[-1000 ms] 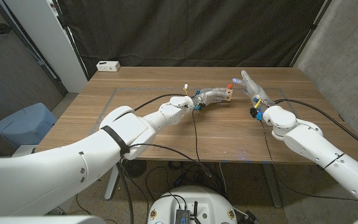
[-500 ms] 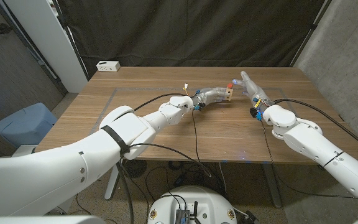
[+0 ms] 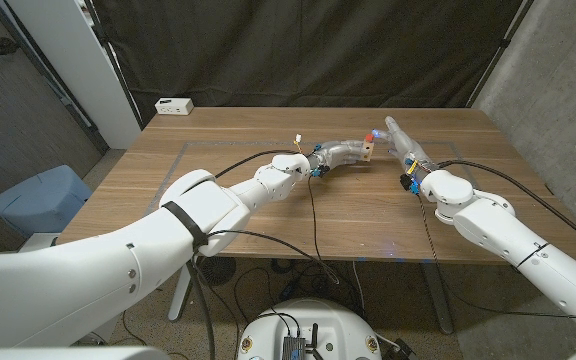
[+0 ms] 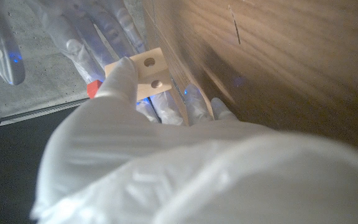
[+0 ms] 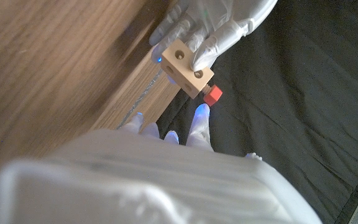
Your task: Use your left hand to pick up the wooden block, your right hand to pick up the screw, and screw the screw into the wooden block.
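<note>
Right wrist view: screw (image 5: pixel 212 96) half behind wooden block (image 5: pixel 188 68)

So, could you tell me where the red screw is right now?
In the head view the red screw sits at the wooden block held up by the left hand, right of table centre toward the far edge, with the right hand just beside it.

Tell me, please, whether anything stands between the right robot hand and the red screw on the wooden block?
Nothing visible does: only open air separates the right robot hand from the red screw on the wooden block, which the left robot hand holds.
</note>
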Available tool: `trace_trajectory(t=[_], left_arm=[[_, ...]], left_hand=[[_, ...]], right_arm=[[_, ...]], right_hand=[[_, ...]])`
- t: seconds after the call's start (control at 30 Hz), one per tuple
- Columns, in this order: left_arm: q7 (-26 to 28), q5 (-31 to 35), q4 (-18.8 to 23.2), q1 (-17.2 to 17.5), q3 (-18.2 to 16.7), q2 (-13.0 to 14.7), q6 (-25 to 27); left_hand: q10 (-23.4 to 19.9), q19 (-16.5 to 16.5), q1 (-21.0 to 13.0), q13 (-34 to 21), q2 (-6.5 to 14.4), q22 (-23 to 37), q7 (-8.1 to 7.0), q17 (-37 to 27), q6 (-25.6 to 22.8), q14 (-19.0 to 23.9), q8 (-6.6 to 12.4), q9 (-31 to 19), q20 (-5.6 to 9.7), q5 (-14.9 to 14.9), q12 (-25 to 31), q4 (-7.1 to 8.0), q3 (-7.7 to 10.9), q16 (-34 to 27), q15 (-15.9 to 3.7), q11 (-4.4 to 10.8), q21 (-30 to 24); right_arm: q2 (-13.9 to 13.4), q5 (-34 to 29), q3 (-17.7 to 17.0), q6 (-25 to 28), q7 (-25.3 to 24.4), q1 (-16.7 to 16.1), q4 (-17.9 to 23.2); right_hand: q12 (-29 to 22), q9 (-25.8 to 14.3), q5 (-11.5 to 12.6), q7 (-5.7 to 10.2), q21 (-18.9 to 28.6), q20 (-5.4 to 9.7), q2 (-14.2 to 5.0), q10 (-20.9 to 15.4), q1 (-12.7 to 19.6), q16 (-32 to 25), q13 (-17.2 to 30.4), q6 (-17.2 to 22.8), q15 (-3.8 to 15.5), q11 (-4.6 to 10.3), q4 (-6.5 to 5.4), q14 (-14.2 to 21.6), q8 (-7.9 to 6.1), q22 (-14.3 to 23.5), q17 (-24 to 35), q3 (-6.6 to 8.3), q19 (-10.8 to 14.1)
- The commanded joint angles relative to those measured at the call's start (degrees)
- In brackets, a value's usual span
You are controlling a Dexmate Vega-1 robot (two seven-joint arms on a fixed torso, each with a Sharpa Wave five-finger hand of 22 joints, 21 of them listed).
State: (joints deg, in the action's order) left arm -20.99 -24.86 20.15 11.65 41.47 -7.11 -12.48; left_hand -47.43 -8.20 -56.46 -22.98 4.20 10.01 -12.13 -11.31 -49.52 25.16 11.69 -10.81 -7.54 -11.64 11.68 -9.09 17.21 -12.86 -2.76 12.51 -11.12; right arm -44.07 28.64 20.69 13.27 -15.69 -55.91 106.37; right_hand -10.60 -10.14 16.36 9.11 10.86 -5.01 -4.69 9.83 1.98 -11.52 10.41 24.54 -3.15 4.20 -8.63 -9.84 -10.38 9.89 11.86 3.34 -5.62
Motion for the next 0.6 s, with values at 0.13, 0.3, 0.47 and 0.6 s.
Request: trace_trajectory(t=[0.13, 0.3, 0.47, 0.6], left_arm=[[0.27, -0.11, -0.01, 0.03, -0.10, 0.06, 0.38], [0.26, -0.11, -0.01, 0.05, -0.10, 0.08, 0.42], [0.27, -0.13, -0.01, 0.07, -0.11, 0.04, 0.47], [0.28, -0.10, -0.01, 0.05, -0.06, 0.01, 0.50]], left_hand=[[-0.49, -0.40, 0.07, -0.29, 0.55, 0.28, 1.92, -0.23, -2.60, 0.58, 0.49, -0.26, 0.29, -0.25, 0.35, 0.39, 0.10, -0.29, -3.07, -0.09, -0.37], [-0.56, -0.41, 0.05, -0.29, 0.49, 0.28, 1.85, -0.20, -2.67, 0.61, 0.51, -0.26, 0.33, -0.25, 0.38, 0.35, 0.11, -0.27, -3.15, -0.08, -0.38], [-0.55, -0.41, 0.09, -0.29, 0.56, 0.28, 1.88, -0.23, -2.59, 0.59, 0.48, -0.26, 0.29, -0.25, 0.38, 0.40, 0.10, -0.28, -3.16, -0.09, -0.37], [-0.51, -0.41, 0.04, -0.29, 0.65, 0.28, 2.01, -0.25, -2.56, 0.51, 0.47, -0.26, 0.26, -0.27, 0.36, 0.40, 0.15, -0.26, -3.13, -0.10, -0.37]], right_arm=[[0.37, 0.11, 0.54, 0.07, -0.16, 0.06, -0.23], [0.44, 0.07, 0.65, 0.06, -0.29, -0.02, -0.12], [0.27, -0.01, 0.55, 0.08, -0.53, -0.31, 0.28], [0.11, -0.07, 0.42, -0.01, -0.65, -0.54, 0.58]], right_hand=[[-0.24, 0.04, 0.38, 0.15, 0.15, 0.27, -1.41, 5.82, -0.36, -0.30, -0.02, 0.11, -0.33, -0.17, -0.16, -9.38, -0.11, 0.01, 0.09, -0.01, -0.42], [-0.28, 0.04, 0.39, 0.19, 0.16, 0.30, -1.42, 5.75, -0.36, -0.32, -0.02, 0.20, -0.34, -0.15, -0.16, -9.34, -0.15, 0.01, 0.09, -0.02, -0.38], [-0.32, 0.04, 0.40, 0.12, 0.17, 0.23, -1.45, 5.65, -0.34, -0.33, -0.02, 0.30, -0.33, -0.06, -0.16, -9.30, -0.20, 0.01, 0.08, -0.01, -0.38], [-0.33, 0.04, 0.41, 0.06, 0.17, 0.21, -1.48, 5.62, -0.33, -0.33, -0.02, 0.49, -0.30, -0.22, -0.15, -9.30, -0.27, 0.01, 0.08, -0.01, -0.38]])
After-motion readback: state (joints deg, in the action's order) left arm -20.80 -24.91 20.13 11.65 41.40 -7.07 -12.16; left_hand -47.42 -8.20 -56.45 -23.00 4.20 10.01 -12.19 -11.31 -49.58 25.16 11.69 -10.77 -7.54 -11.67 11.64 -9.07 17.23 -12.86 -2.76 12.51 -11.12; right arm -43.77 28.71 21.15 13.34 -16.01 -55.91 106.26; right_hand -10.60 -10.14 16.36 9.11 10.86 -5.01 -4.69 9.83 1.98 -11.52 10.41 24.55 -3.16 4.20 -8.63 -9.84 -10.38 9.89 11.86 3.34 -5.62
